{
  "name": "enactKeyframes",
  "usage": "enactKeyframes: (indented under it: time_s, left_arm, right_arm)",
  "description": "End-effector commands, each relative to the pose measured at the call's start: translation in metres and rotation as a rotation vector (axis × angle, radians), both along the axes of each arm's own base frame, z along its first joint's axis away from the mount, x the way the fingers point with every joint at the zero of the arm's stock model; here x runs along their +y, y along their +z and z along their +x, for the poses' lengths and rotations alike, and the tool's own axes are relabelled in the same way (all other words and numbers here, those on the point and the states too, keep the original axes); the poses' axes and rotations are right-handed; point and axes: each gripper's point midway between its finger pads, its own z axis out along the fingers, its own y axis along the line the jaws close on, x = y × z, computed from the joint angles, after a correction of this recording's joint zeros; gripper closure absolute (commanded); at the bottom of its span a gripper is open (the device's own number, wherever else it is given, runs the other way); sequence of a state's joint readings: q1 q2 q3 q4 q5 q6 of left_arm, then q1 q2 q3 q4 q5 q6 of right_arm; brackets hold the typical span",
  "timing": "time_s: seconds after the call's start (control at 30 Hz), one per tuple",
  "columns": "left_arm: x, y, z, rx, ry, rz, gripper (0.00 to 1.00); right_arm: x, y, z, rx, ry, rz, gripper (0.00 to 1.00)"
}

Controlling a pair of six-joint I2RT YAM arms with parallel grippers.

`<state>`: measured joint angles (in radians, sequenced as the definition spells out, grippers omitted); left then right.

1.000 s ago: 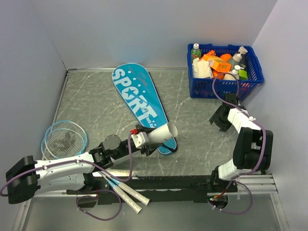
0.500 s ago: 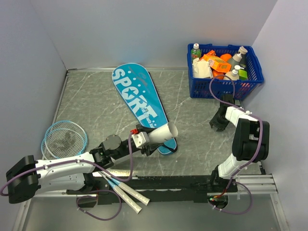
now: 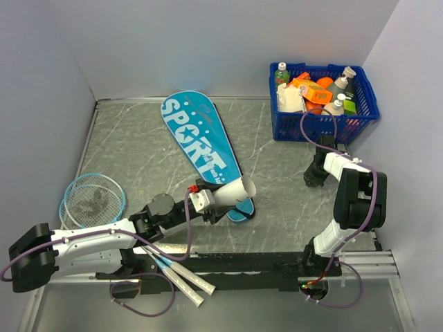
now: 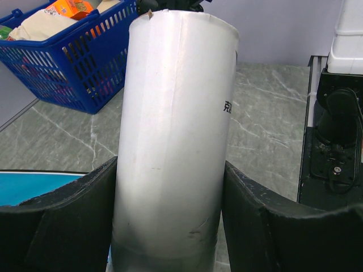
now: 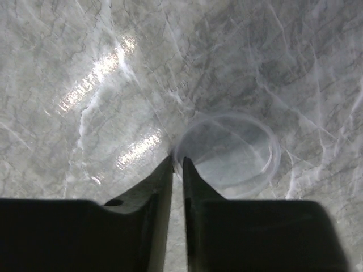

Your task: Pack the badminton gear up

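Between pale walls (image 3: pixel 208 41), a grey marbled tabletop (image 3: pixel 277 187) bears the bag (image 3: pixel 201 149).

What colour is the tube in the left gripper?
White with small black lettering; the tube shows best in left wrist view.

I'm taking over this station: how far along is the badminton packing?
Nothing looks packed yet: the two rackets lie on the table, apart from the teal SPORT bag. In hand: the left gripper holds a white tube; the right gripper pinches the rim of a clear lid on the table. Left: tube and rackets into the bag.
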<state>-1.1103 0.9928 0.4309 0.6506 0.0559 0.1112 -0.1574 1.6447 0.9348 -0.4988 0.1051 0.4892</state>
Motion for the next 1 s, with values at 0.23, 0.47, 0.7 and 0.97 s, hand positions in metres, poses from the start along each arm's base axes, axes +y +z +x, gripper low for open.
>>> enactKeyframes:
  time_s: [0.23,0.47,0.7,0.97]
  left_arm:
    - [-0.004,-0.005,-0.007,0.122,-0.02,-0.047,0.99]
    - [-0.004,-0.007,-0.006,0.125,-0.016,-0.038,0.99]
    - [-0.006,-0.007,-0.007,0.119,-0.025,-0.034,0.99]
    - [-0.008,-0.007,-0.014,0.113,-0.066,-0.035,0.99]
  right_arm:
    - [0.009,0.03,0.024,-0.091,0.036,-0.012,0.94]
    - [0.046,0.089,0.028,-0.26,0.139,0.043,0.96]
    - [0.102,0.171,0.005,-0.524,0.348,0.21,0.94]
    - [0.19,0.264,-0.057,-0.776,0.711,0.501,0.95]
